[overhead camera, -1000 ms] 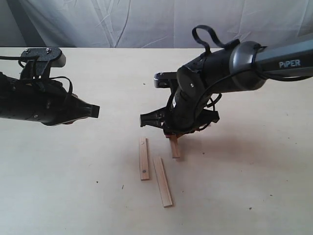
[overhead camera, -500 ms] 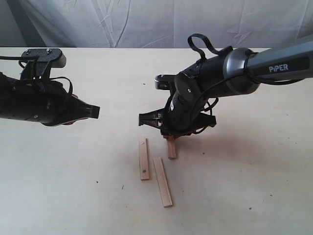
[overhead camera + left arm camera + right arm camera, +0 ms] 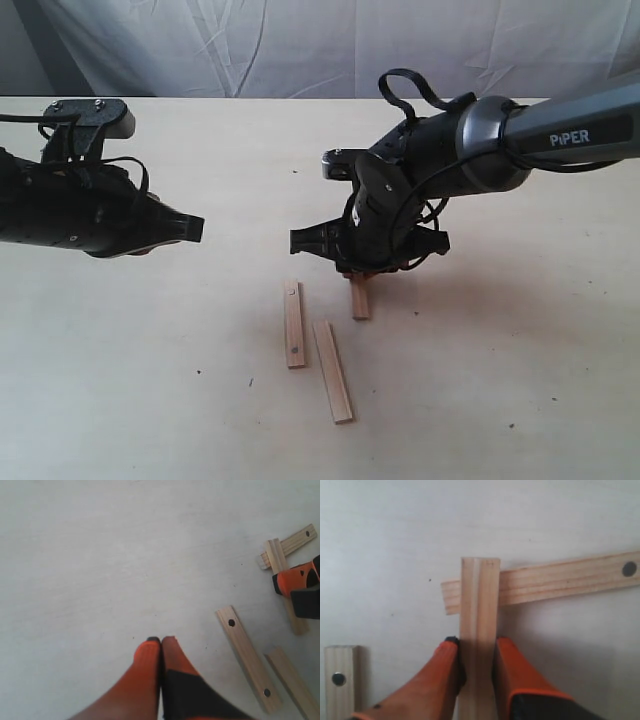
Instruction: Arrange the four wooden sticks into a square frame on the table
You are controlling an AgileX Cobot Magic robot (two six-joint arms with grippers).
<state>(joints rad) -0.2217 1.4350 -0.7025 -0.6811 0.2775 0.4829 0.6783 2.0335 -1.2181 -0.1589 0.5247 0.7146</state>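
Note:
My right gripper (image 3: 477,642) is shut on one wooden stick (image 3: 480,595), whose far end lies across a second stick (image 3: 560,581) at a right angle. In the exterior view this gripper (image 3: 355,272) stands low over the table (image 3: 500,390), the held stick (image 3: 360,300) slanting down from it and the crossed stick hidden behind it. Two more sticks lie loose nearby, one with holes (image 3: 293,323) and one plain (image 3: 334,372). My left gripper (image 3: 161,641) is shut and empty, hovering at the left (image 3: 196,226), apart from all sticks.
White cloth (image 3: 300,45) hangs behind the table's far edge. The left wrist view shows the holed stick (image 3: 248,658), the plain stick (image 3: 295,682) and the right gripper's orange fingers (image 3: 295,577) on the held stick (image 3: 276,555).
The right gripper, with the stick in it, shifted slightly left and then back to the right. The left arm and the two loose sticks have not moved.

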